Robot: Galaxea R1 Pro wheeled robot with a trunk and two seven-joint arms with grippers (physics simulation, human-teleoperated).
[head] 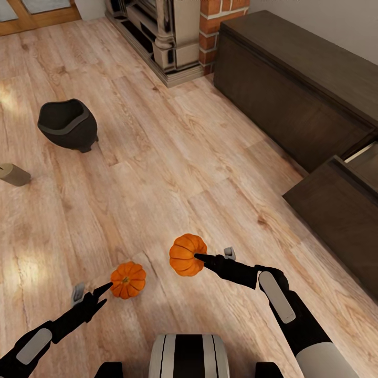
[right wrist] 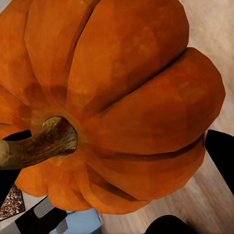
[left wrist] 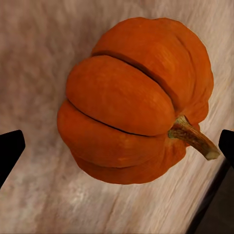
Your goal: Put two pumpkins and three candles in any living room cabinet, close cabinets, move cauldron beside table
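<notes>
- With the cabinet (head: 336, 210) drawer open at right, my right gripper (head: 202, 257) clamps one pumpkin (head: 187, 254) for stowing.
- My left gripper (head: 107, 294) spreads wide around the other pumpkin (head: 127, 280), gripping nothing yet.

A pumpkin (left wrist: 134, 100) sits upright on the wood floor (left wrist: 34, 73) between my left gripper (left wrist: 117, 146) tips (spread wide), stem (left wrist: 194, 138) pointing to four o'clock.
</notes>
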